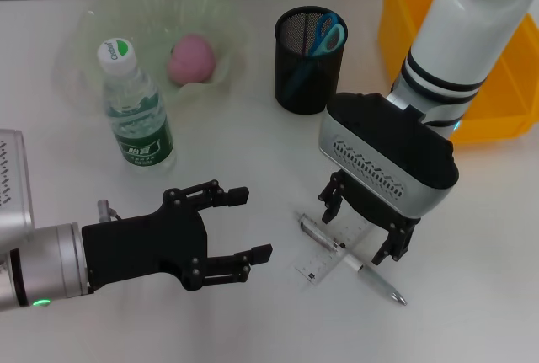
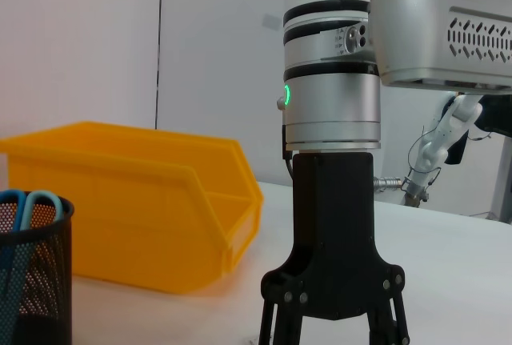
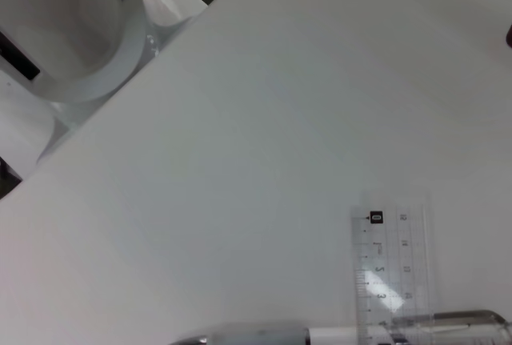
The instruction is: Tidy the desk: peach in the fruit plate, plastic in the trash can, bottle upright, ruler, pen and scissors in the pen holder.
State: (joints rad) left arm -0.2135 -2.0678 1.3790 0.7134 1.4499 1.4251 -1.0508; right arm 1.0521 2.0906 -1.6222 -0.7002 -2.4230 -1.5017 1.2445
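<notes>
In the head view my right gripper (image 1: pixel 355 232) is open, pointing down just above a silver pen (image 1: pixel 354 262) that lies across a clear ruler (image 1: pixel 330 253) on the white desk. The ruler (image 3: pixel 390 273) and the pen (image 3: pixel 436 327) also show in the right wrist view. My left gripper (image 1: pixel 255 224) is open and empty, low at the front left. A pink peach (image 1: pixel 192 58) lies in the pale green fruit plate (image 1: pixel 93 26). A water bottle (image 1: pixel 136 114) stands upright. Blue-handled scissors (image 1: pixel 327 34) stand in the black mesh pen holder (image 1: pixel 307 77). Plastic is in view.
A yellow bin (image 1: pixel 497 85) stands at the back right behind my right arm. The left wrist view shows my right gripper (image 2: pixel 336 333) from the side, the yellow bin (image 2: pixel 136 201) and the pen holder (image 2: pixel 36 281) with the scissors (image 2: pixel 28 205).
</notes>
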